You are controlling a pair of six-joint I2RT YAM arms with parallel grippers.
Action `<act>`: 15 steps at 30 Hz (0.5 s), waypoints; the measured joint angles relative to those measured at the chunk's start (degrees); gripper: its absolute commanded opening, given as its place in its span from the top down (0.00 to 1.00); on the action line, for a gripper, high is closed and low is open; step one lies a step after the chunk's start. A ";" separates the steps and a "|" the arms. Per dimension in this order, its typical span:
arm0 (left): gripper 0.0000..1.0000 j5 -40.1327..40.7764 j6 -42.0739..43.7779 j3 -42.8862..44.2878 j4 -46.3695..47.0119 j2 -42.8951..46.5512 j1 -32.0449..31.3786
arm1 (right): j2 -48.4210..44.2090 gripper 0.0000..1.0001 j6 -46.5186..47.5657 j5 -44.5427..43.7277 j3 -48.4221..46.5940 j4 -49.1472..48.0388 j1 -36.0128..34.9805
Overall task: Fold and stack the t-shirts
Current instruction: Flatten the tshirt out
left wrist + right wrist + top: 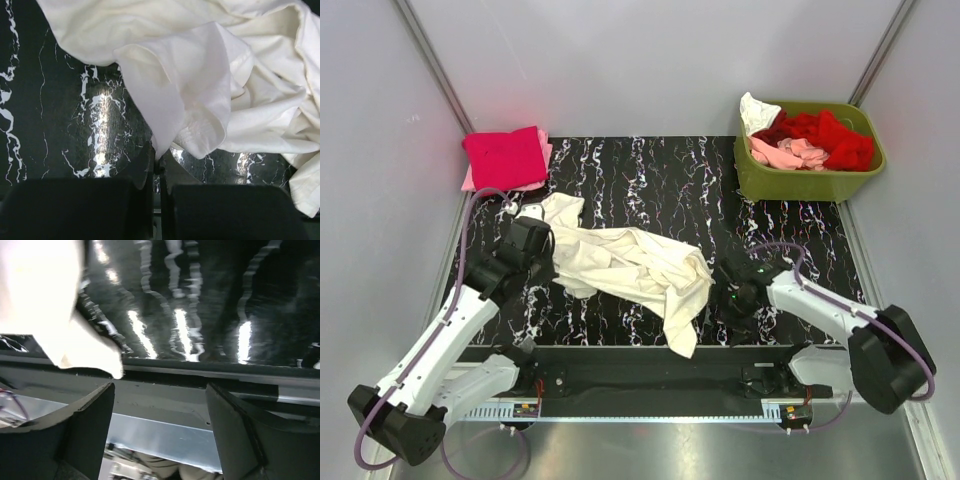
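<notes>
Cream-white t-shirt [630,265] edge in tight-shut left fingers [142,172]; right fingers [85,430] apart, low beside it.

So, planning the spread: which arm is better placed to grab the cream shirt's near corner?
Right. The right gripper, open, sits beside that corner of the cream shirt; the left gripper is shut on its other end.

Large t-shirt [630,265] at table [670,175] centre; folded t-shirts [505,157] far left; bin [790,185] far right, loose t-shirts [817,140] inside.

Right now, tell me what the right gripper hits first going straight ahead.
Probably the near table edge, dead ahead of the right gripper; the cream t-shirt lies just beside that line. Depth unclear.
</notes>
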State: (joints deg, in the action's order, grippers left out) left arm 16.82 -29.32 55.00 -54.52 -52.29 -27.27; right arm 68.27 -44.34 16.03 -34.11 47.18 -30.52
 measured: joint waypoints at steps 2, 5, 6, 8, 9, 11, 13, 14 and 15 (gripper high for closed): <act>1.00 -1.40 0.44 -1.33 -0.02 0.59 0.28 | 2.71 0.22 -0.28 -1.05 -2.80 0.09 -4.52; 1.00 -2.34 1.01 -2.10 0.66 0.44 0.28 | 7.69 0.31 -0.57 -2.64 -8.55 -0.20 -12.31; 1.00 -2.51 1.07 -2.21 0.76 0.44 0.28 | 9.22 0.34 -0.63 -3.06 -10.14 -0.81 -14.14; 1.00 -2.71 1.31 -2.34 1.29 0.44 0.28 | 11.34 0.37 -1.14 -3.23 -11.85 -2.43 -16.41; 1.00 -2.89 1.40 -2.47 1.68 0.44 0.33 | 11.96 0.37 -1.40 -3.37 -12.00 -2.99 -17.18; 1.00 -3.10 1.51 -2.93 2.29 0.46 0.37 | 13.03 0.37 -1.97 -3.45 -12.00 -3.08 -18.45; 1.00 -3.23 1.53 -3.43 2.62 0.46 0.37 | 14.67 0.37 -2.38 -3.52 -12.00 -3.39 -20.00; 1.00 -3.32 1.55 -3.61 2.71 0.46 0.37 | 15.45 0.36 -2.51 -3.50 -12.00 -3.54 -20.61; 1.00 -3.34 1.55 -3.78 2.91 0.46 0.37 | 16.50 0.36 -2.67 -3.56 -12.00 -3.74 -21.40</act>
State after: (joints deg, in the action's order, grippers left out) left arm 13.47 -27.77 51.22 -51.62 -51.83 -26.89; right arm 84.77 -47.00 12.47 -46.11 43.44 -51.92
